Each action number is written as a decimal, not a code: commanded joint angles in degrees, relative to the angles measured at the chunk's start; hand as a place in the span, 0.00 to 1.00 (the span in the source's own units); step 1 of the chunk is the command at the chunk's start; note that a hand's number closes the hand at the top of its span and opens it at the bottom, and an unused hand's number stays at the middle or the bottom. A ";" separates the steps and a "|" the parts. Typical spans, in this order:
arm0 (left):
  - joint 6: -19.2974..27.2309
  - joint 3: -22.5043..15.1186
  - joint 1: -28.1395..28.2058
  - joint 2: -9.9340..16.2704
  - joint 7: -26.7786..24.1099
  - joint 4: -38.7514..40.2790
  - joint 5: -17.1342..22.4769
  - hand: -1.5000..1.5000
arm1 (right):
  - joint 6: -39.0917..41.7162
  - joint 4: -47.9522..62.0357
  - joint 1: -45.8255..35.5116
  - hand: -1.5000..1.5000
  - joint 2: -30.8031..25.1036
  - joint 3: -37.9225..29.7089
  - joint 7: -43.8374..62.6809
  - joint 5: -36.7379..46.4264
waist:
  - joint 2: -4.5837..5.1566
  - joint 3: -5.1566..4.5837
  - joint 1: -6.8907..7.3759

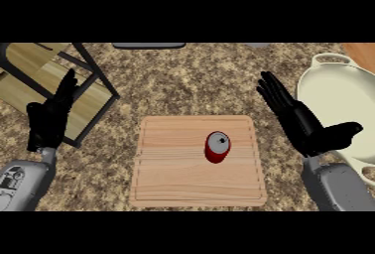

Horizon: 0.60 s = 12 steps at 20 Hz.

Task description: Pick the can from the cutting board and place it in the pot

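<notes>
A red can (217, 147) with a grey top stands upright on the wooden cutting board (176, 178), right of the board's middle. A cream pot (330, 94) with a handle at its far rim sits at the right edge of the view. My right hand (302, 123) is open, fingers straight and pointing away, between the board and the pot; its thumb reaches over the pot's rim. It is apart from the can. At the left, my left hand (50, 116) is open with fingers up, well away from the board.
A black-framed wooden rack (44, 74) stands at the far left, behind my left hand. A grey object (149, 45) lies at the far edge of the speckled counter (183, 84).
</notes>
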 commanded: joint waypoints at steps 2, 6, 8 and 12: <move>0.93 1.43 -3.74 -2.05 -0.18 -2.47 1.04 0.50 | 12.93 2.90 -9.04 1.00 -2.41 -1.13 -0.39 -7.15 | 0.59 -0.27 1.64; 6.90 -0.19 -4.42 -5.99 2.11 -10.91 1.02 0.50 | 26.95 2.47 -16.62 1.00 -3.17 -0.05 -2.67 -15.59 | 1.07 -0.14 5.80; 9.10 -1.47 -3.99 -8.15 5.46 -11.41 0.57 0.50 | 20.64 2.82 -19.34 1.00 -14.77 -2.42 -6.70 4.01 | 0.75 -0.60 3.17; 10.05 -2.43 -5.30 -8.12 8.86 -14.56 -1.42 0.50 | 26.96 6.41 -18.17 0.00 -13.92 -1.21 -18.01 4.25 | 1.43 -0.22 4.15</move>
